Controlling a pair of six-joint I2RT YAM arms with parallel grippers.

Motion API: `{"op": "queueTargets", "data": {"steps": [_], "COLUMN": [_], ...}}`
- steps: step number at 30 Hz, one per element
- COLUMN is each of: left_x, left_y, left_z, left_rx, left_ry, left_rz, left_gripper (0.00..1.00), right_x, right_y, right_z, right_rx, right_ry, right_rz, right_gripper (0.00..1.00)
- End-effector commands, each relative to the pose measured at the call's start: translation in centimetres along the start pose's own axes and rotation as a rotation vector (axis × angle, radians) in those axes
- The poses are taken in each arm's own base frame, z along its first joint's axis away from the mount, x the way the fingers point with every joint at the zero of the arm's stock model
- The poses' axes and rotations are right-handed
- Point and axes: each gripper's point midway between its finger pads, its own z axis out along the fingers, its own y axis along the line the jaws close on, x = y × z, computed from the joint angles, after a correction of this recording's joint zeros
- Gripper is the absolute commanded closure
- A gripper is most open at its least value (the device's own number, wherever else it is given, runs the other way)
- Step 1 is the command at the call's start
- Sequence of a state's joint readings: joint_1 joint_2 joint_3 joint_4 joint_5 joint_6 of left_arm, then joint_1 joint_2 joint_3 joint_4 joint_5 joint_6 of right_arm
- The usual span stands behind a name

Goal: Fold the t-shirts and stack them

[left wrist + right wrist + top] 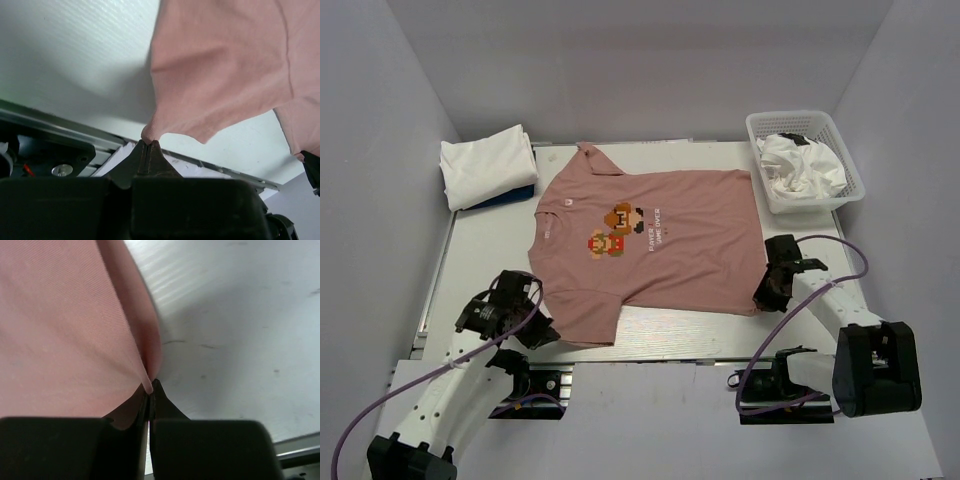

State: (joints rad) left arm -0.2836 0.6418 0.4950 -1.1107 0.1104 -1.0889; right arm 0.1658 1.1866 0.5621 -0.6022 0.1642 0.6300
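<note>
A dusty-pink t-shirt with a pixel-art print lies spread on the table, collar at the left. My left gripper is shut on its near left sleeve edge; the left wrist view shows pink cloth pinched at the tips of that gripper. My right gripper is shut on the shirt's near right hem corner; the right wrist view shows the cloth nipped at the tips of this gripper. A folded white t-shirt lies on a blue one at the back left.
A white mesh basket at the back right holds a crumpled white t-shirt with dark print. The table's near edge and metal rail run just below the left gripper. White walls enclose the table.
</note>
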Motion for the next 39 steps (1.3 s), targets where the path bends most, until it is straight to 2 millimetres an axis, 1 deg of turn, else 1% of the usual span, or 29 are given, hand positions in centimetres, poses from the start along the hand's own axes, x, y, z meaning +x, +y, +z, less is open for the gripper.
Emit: {"op": "queueTargets", "data": {"steps": [1, 2, 3, 4, 7, 8, 10, 11, 13, 14, 17, 18, 19, 21, 22, 23, 25, 27, 28, 29, 30, 31, 32, 33, 35, 36, 37, 38, 39], "left_x": [0.1, 0.0, -0.2, -0.2, -0.5, -0.7, -0.7, -1.0, -0.8, -1.3, -1.8, -2.3, -3.3, -4.5, -5.7, -6.3, -8.2, -9.3, -10.4, -10.9, -11.4, -12.3, -12.7, -13.1, -14.8, -16.0, -16.6, -17.2, -18.4], "left_y": [-1.0, -1.2, -1.2, -1.3, -1.4, -1.8, -2.9, -4.2, -5.4, -6.9, -8.9, -9.8, -10.8, -11.8, -12.5, -12.8, -14.4, -15.4, -16.2, -16.7, -16.8, -17.6, -17.9, -18.5, -19.3, -20.1, -20.2, -20.5, -21.3], "left_z": [-1.9, -2.1, -2.4, -2.5, -2.7, -2.6, -2.6, -2.6, -2.2, -2.2, -2.1, -1.9, -2.4, -2.4, -2.9, -3.3, -4.1, -4.3, -4.2, -4.9, -4.0, -4.3, -3.9, -3.7, -2.6, -3.0, -1.9, -1.7, -2.3], "left_rx": [0.041, 0.05, 0.048, 0.056, 0.059, 0.071, 0.114, 0.167, 0.202, 0.259, 0.309, 0.318, 0.324, 0.319, 0.318, 0.319, 0.345, 0.344, 0.331, 0.34, 0.302, 0.294, 0.276, 0.275, 0.228, 0.218, 0.179, 0.164, 0.154], "left_ry": [0.002, -0.003, -0.014, -0.018, -0.031, -0.038, -0.03, -0.029, 0.001, -0.012, -0.006, -0.014, -0.052, -0.087, -0.145, -0.174, -0.247, -0.286, -0.313, -0.339, -0.331, -0.357, -0.359, -0.361, -0.387, -0.426, -0.424, -0.436, -0.475], "left_rz": [0.02, 0.021, 0.03, 0.031, 0.044, 0.056, 0.071, 0.093, 0.109, 0.133, 0.177, 0.193, 0.193, 0.19, 0.186, 0.184, 0.172, 0.166, 0.169, 0.166, 0.161, 0.17, 0.177, 0.187, 0.179, 0.18, 0.177, 0.183, 0.174], "left_gripper": [1.0, 1.0, 1.0, 1.0, 1.0, 1.0, 1.0, 1.0, 1.0, 1.0, 1.0, 1.0, 1.0, 1.0, 1.0, 1.0, 1.0, 1.0, 1.0, 1.0, 1.0, 1.0, 1.0, 1.0, 1.0, 1.0, 1.0, 1.0, 1.0], "right_x": [-1.0, -0.9, -0.6, -0.9, -0.6, -0.8, -1.8, -2.0, -2.7, -3.2, -4.0, -4.1, -4.3, -5.4, -6.0, -6.7, -7.9, -9.9, -10.2, -11.1, -12.2, -12.5, -13.5, -14.0, -15.0, -15.4, -15.7, -16.4, -17.1], "right_y": [-2.6, -3.1, -2.5, -2.5, -2.1, -1.2, 0.0, 0.6, 1.9, 2.6, 3.6, 3.7, 4.2, 5.3, 5.7, 6.2, 6.6, 7.9, 8.1, 8.5, 8.9, 8.9, 9.7, 10.0, 11.3, 11.7, 12.1, 12.3, 12.8], "right_z": [-0.6, -0.4, -0.2, -0.1, 0.1, -0.2, -0.5, -0.9, -1.7, -2.3, -3.1, -3.1, -3.3, -3.5, -3.5, -3.8, -4.0, -5.2, -4.7, -5.2, -5.5, -5.2, -5.7, -5.8, -5.9, -6.2, -5.5, -5.6, -6.0], "right_rx": [0.118, 0.124, 0.086, 0.082, 0.056, 0.012, -0.056, -0.096, -0.168, -0.204, -0.226, -0.227, -0.238, -0.26, -0.272, -0.281, -0.263, -0.294, -0.287, -0.292, -0.298, -0.282, -0.296, -0.304, -0.345, -0.361, -0.357, -0.358, -0.365], "right_ry": [-0.024, -0.021, 0.002, -0.008, 0.021, 0.021, -0.023, -0.037, -0.09, -0.118, -0.143, -0.137, -0.139, -0.155, -0.172, -0.185, -0.193, -0.235, -0.223, -0.247, -0.273, -0.274, -0.293, -0.3, -0.309, -0.316, -0.305, -0.313, -0.327], "right_rz": [0.03, 0.052, 0.047, 0.053, 0.022, -0.004, -0.057, -0.069, -0.104, -0.116, -0.15, -0.149, -0.14, -0.13, -0.124, -0.112, -0.096, -0.071, -0.062, -0.056, -0.048, -0.037, -0.023, -0.023, -0.024, -0.019, -0.022, -0.016, -0.019], "right_gripper": [1.0, 1.0, 1.0, 1.0, 1.0, 1.0, 1.0, 1.0, 1.0, 1.0, 1.0, 1.0, 1.0, 1.0, 1.0, 1.0, 1.0, 1.0, 1.0, 1.0, 1.0, 1.0, 1.0, 1.0, 1.0, 1.0, 1.0, 1.0, 1.0]}}
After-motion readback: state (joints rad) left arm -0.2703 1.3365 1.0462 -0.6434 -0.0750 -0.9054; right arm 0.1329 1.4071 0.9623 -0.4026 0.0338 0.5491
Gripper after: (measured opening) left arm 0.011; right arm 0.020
